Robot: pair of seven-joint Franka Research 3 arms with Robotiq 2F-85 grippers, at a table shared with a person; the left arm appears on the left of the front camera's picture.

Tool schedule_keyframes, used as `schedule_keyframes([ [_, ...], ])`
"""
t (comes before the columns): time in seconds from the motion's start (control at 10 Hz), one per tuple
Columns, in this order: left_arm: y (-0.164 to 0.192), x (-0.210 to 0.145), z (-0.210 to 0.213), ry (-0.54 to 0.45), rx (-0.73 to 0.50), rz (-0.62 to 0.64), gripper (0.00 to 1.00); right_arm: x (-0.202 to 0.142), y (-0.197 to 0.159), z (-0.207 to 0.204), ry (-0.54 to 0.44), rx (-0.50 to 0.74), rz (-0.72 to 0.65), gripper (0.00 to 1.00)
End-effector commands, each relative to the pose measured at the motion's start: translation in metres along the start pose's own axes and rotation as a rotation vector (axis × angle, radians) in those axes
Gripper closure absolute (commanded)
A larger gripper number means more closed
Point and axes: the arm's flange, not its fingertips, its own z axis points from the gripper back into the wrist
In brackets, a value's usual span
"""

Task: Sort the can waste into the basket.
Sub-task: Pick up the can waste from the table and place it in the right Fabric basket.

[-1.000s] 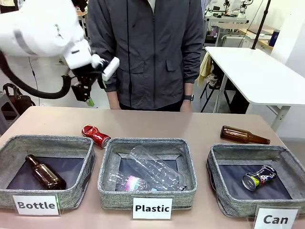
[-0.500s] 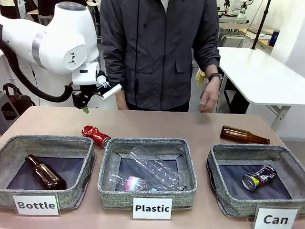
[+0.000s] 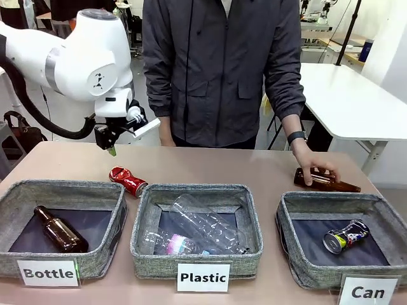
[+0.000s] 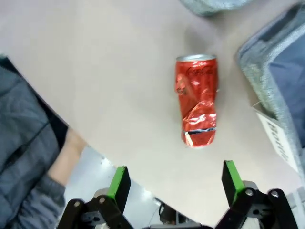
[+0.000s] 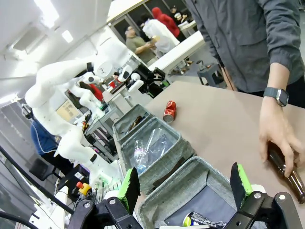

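The beige table [image 3: 210,166] had a person [image 3: 222,70] standing at its far side, one hand [image 3: 313,168] resting on a brown bottle [image 3: 337,185] that lay just behind the basket [image 3: 305,270] labelled "Can". The left arm [image 3: 76,57] hung over the table's far left. Its left gripper [image 4: 174,174] was spread wide and empty above the red can [image 4: 197,99], which lay on the table by the far corner of the Bottle bin [image 3: 63,190]. The right gripper [image 5: 186,183] was likewise spread and empty off to the right of the basket. A dark printed can [image 3: 345,236] lay inside that basket.
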Motion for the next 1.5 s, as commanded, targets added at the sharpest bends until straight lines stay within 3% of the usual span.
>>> schedule_keyframes([
  [0.0, -0.011, -0.007, -0.025, -0.071, -0.054, -0.057, 0.00, 0.003, 0.001, -0.001, -0.027, 0.004, 0.006, 0.00],
  [0.2, -0.005, -0.001, -0.049, -0.171, 0.011, -0.072, 0.00, 0.003, 0.001, -0.001, -0.027, 0.004, 0.006, 0.00],
  [0.3, -0.001, 0.001, -0.060, -0.185, -0.015, -0.064, 0.00, 0.003, 0.001, -0.001, -0.027, 0.004, 0.006, 0.00],
  [0.6, 0.007, 0.005, -0.088, -0.200, -0.073, -0.063, 0.00, 0.003, 0.001, -0.001, -0.027, 0.004, 0.006, 0.00],
  [1.4, 0.022, -0.004, -0.112, -0.190, -0.170, -0.028, 0.00, 0.003, 0.001, -0.001, -0.027, 0.004, 0.006, 0.00],
])
